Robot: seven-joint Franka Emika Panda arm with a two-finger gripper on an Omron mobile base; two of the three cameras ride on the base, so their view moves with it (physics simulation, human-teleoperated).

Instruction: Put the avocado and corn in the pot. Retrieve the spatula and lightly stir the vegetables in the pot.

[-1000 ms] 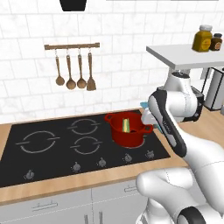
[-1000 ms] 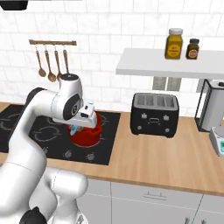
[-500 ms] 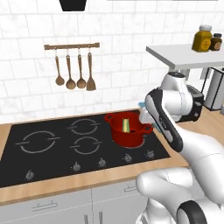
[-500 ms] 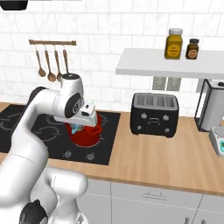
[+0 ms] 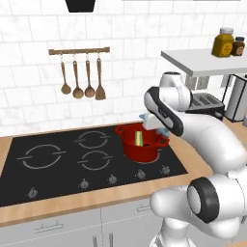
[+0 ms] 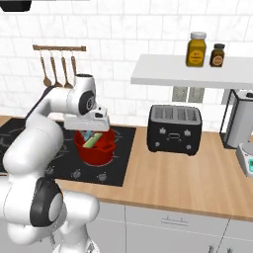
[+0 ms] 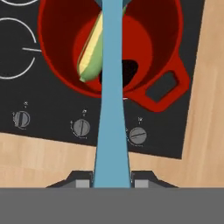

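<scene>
The gripper (image 7: 112,183) pinches the spatula (image 7: 111,100) between both fingers; it runs toward 12 o'clock into the pot (image 7: 57,76), corn (image 7: 91,54) at 11, avocado (image 7: 129,69) just right.

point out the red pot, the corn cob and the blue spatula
round red cooking pot (image 7: 168,85), hand view, on its side handle
yellow corn cob with green husk (image 7: 91,54), hand view, mid cob
slim light-blue spatula (image 7: 111,113), hand view, mid handle
</scene>
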